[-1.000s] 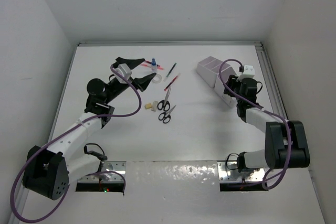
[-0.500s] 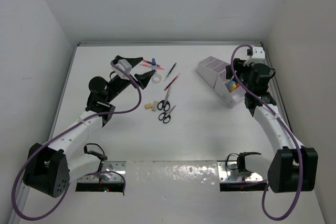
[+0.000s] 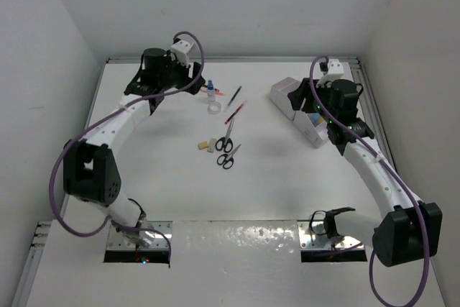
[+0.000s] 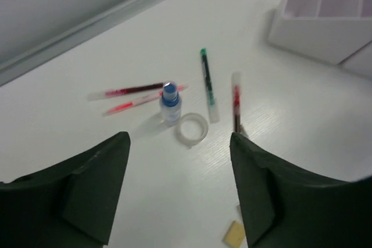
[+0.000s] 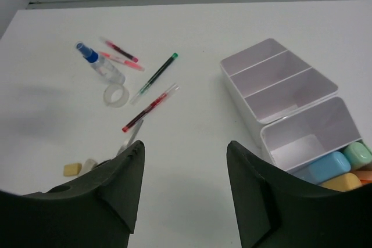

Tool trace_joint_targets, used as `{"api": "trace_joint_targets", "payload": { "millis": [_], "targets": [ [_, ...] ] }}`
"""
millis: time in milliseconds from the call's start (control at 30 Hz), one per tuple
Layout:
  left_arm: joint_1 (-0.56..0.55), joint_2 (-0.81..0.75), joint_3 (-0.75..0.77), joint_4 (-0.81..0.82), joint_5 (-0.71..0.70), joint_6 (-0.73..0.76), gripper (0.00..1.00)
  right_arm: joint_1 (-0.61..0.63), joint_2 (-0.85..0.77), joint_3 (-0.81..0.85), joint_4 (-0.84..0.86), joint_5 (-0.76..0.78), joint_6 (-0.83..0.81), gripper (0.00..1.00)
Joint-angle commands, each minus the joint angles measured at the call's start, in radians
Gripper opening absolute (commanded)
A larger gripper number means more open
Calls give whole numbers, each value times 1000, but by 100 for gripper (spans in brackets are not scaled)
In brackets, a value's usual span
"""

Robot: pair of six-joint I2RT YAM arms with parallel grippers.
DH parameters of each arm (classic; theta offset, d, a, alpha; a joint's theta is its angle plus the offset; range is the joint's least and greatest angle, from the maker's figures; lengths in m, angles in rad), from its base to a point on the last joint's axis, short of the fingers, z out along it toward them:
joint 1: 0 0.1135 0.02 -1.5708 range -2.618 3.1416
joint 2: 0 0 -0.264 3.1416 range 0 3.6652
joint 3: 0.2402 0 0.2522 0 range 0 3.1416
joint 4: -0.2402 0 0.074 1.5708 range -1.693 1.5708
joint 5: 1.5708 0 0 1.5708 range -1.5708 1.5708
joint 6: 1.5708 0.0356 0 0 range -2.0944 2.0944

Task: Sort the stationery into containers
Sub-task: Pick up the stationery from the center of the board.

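Note:
The stationery lies mid-table: a blue-capped bottle (image 3: 210, 91), a white tape ring (image 3: 214, 108), thin pens (image 3: 235, 111), two black-handled scissors (image 3: 225, 134) and beige erasers (image 3: 205, 146). In the left wrist view the bottle (image 4: 170, 104), ring (image 4: 192, 129) and a green-capped pen (image 4: 207, 84) lie ahead of my open, empty left gripper (image 4: 179, 137). In the top view the left gripper (image 3: 172, 83) hangs left of the bottle. The white organiser (image 3: 302, 109) holds pastel capsules (image 5: 328, 166) in its near compartment. My right gripper (image 3: 302, 98), seen in its wrist view (image 5: 186, 143), is open and empty above the table beside the organiser (image 5: 279, 79).
The far wall and a metal rail run just behind the left gripper. The side walls close in the table on the left and right. The organiser's far lilac compartments (image 5: 264, 65) hold nothing. The arm bases and metal plates sit at the near edge.
My left arm has swung down and back, carrying its gripper to the far edge, left of the bottle. My right gripper has risen from the organiser's near end and now looks over the table.

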Motion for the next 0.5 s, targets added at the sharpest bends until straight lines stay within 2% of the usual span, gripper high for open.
{"api": "trace_joint_targets", "payload": {
  "millis": [0,33,100,133,167,200,367,467],
  "targets": [
    [11,89,93,-141,-4,87,70,23,15,20,48,-20,31,58],
    [9,144,105,-129,5,86,71,31,27,23,53,-26,28,58],
    [-7,236,163,-123,21,84,86,36,47,43,49,-36,24,58],
    [-8,264,187,-123,22,84,86,39,55,50,44,-36,19,58],
    [-15,292,223,-121,19,87,97,39,59,55,39,-46,16,58],
    [-20,316,239,-115,15,93,100,42,64,60,35,-46,10,58],
    [-54,435,274,-28,-103,127,99,46,76,61,19,-45,-15,58],
    [-66,485,280,9,-181,144,94,46,72,49,21,-36,-18,58]
  ]
}}
